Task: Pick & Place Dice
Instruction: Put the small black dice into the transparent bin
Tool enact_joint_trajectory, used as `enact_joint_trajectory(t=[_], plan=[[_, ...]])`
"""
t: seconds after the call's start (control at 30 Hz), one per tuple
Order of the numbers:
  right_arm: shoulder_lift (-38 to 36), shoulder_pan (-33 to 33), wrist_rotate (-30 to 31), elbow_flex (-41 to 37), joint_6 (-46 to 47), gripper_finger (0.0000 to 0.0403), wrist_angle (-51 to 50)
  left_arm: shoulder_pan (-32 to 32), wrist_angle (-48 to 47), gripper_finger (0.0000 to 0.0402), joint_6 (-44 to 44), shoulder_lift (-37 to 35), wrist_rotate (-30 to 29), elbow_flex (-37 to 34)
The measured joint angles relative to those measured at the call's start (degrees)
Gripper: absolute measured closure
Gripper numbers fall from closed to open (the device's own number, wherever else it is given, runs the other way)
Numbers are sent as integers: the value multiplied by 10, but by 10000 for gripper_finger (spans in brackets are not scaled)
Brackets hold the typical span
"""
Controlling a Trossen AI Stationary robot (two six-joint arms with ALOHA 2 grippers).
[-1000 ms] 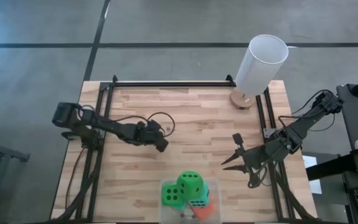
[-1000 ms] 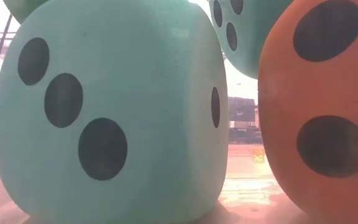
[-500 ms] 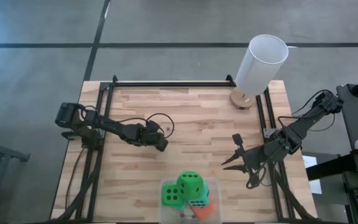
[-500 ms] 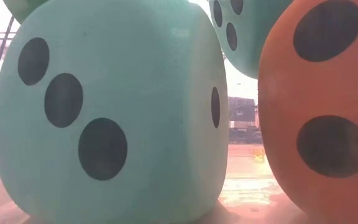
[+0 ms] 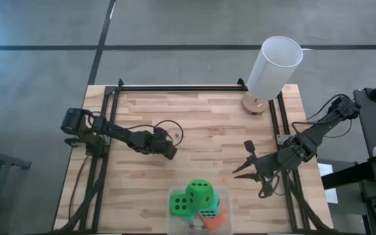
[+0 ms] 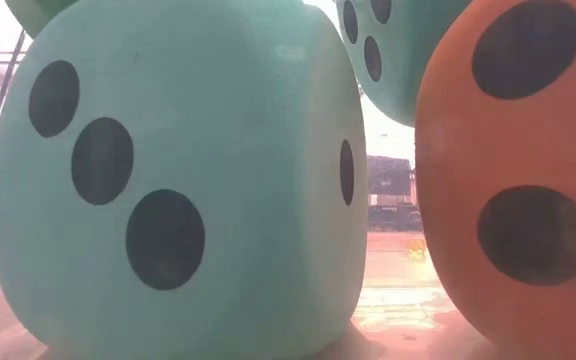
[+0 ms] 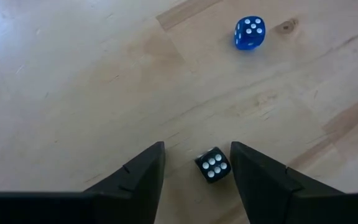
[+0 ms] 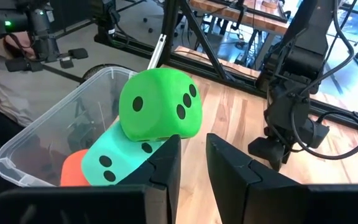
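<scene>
The left hand sits low over the wooden table, left of centre, its fingers apart. In the left wrist view a small black die showing six white pips lies on the wood between the two fingertips, touching neither. A small blue die showing five pips lies farther out on the boards, well apart from the black one.

The large dice are piled in a clear plastic bin at the near edge of the table — one bright green die on top, a second green die beside it, a teal die and an orange-red die below. From the low view another teal die fills most of the picture.

The right hand waits over the table's right side, empty, its fingers nearly together with a narrow gap — it points toward the bin. A white cylinder stands at the far right corner.
</scene>
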Motion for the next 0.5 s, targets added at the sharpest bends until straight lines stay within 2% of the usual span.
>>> enact_joint_trajectory(t=[0.5], plan=[[0, 0, 0, 0, 0, 342, 0, 1, 0, 212, -2, -3, 20, 0]])
